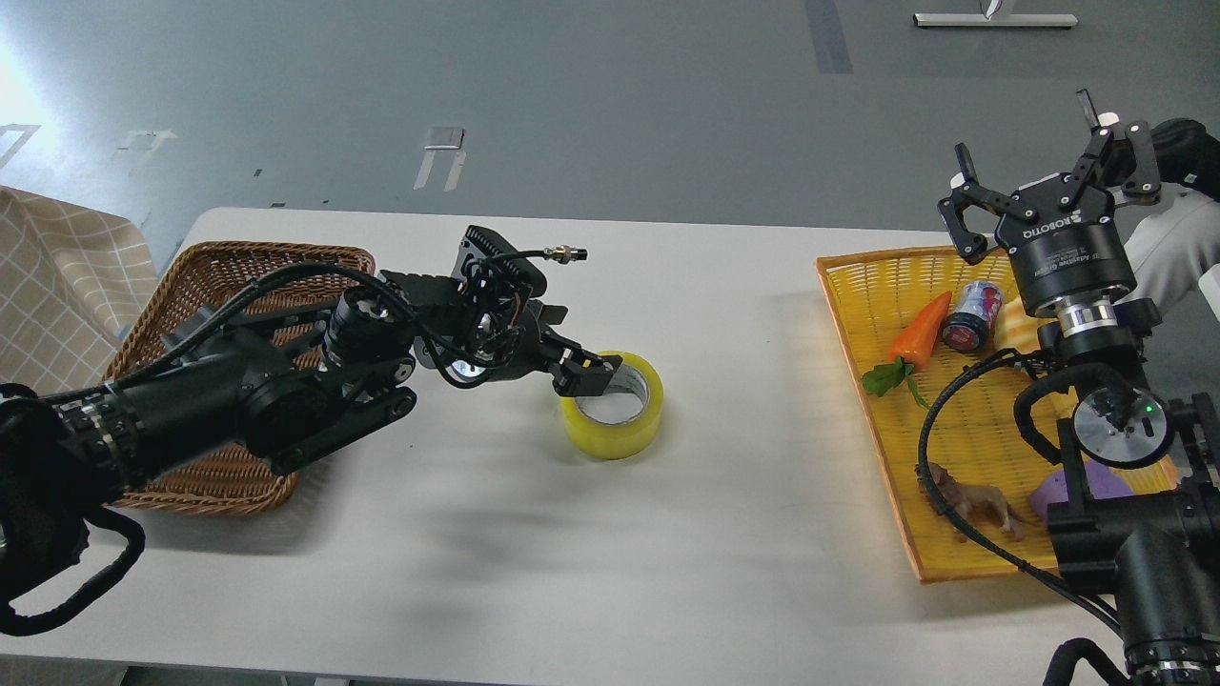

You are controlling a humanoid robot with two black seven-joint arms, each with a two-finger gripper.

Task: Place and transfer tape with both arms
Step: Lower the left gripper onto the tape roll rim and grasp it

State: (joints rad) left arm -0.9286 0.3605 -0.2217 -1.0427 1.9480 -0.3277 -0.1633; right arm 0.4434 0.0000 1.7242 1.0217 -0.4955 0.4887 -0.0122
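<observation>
The tape [620, 424], a yellow roll with a pale core, lies flat on the white table [496, 534] near the middle. My left gripper [585, 373] reaches in from the left and sits low on the roll's far-left rim. No finger is inside the core yet, and the fingers are wide open. The roll still rests on the table. My right gripper [1034, 157] is held up at the right, above the far end of the yellow tray [858, 286], fingers spread and empty.
A brown wicker basket [210, 276] stands at the left under my left arm. The yellow tray holds a toy carrot [920, 329], a small can [972, 314], a toy animal [972, 500] and a purple piece [1053, 495]. A checked cloth [57, 286] lies at the far left.
</observation>
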